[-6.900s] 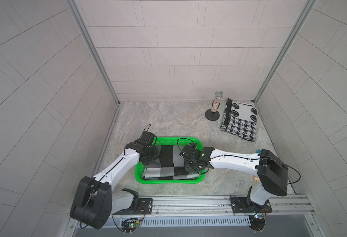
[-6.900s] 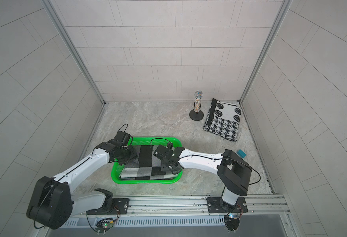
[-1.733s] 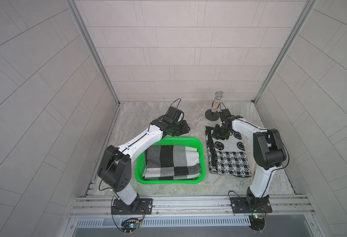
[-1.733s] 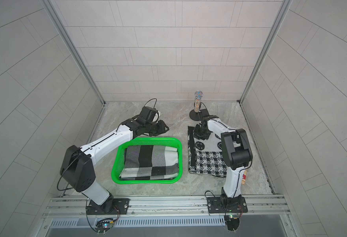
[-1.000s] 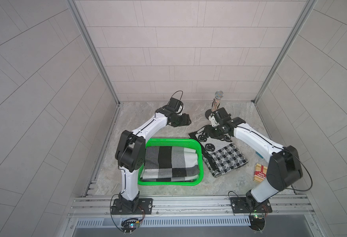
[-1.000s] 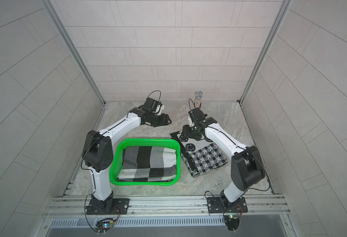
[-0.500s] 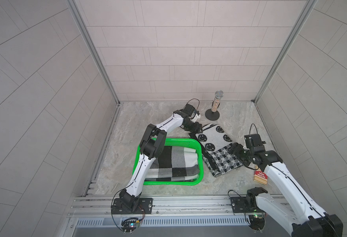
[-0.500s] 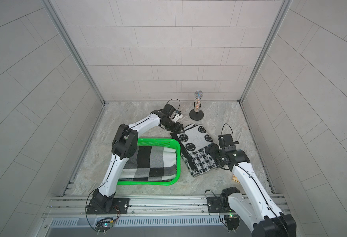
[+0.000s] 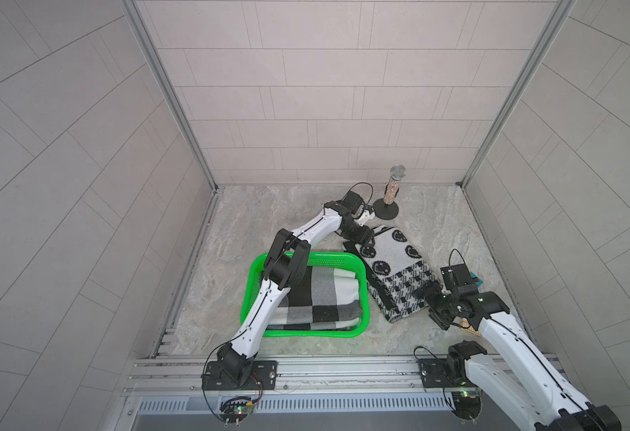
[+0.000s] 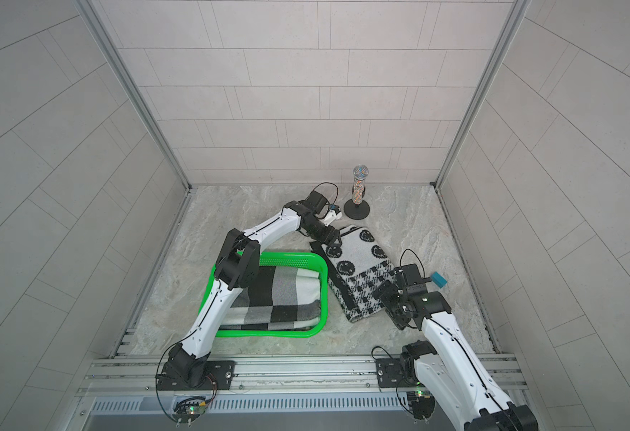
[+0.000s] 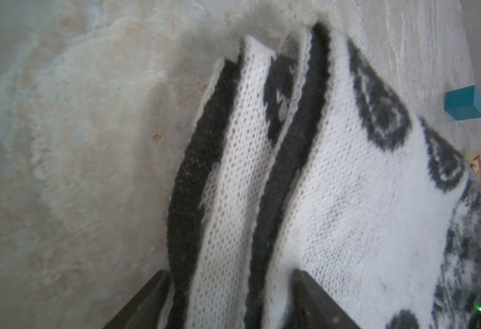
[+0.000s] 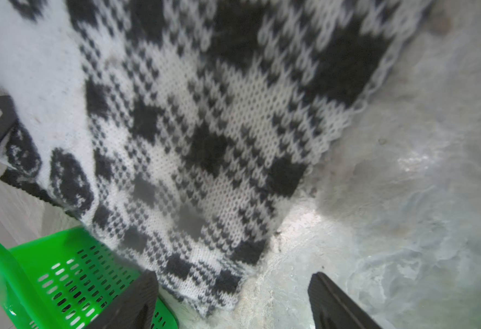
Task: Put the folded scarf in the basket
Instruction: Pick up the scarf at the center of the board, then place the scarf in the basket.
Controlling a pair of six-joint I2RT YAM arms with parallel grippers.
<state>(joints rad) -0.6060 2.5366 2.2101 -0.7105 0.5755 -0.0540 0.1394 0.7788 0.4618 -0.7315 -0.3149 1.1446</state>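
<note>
No text, brand or number can be read in any view. Round black smiley-face motifs are knitted into the white half of the smiley-patterned scarf, as is seen in both top views. Red marks are printed on a small yellow box caught in the left wrist view, but they are too blurred to be made out

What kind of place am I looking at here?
Likely a robot test cell, not a home: left arm and right arm bolted to a metal rail, plain panel walls boxing in a marbled tabletop.
</note>
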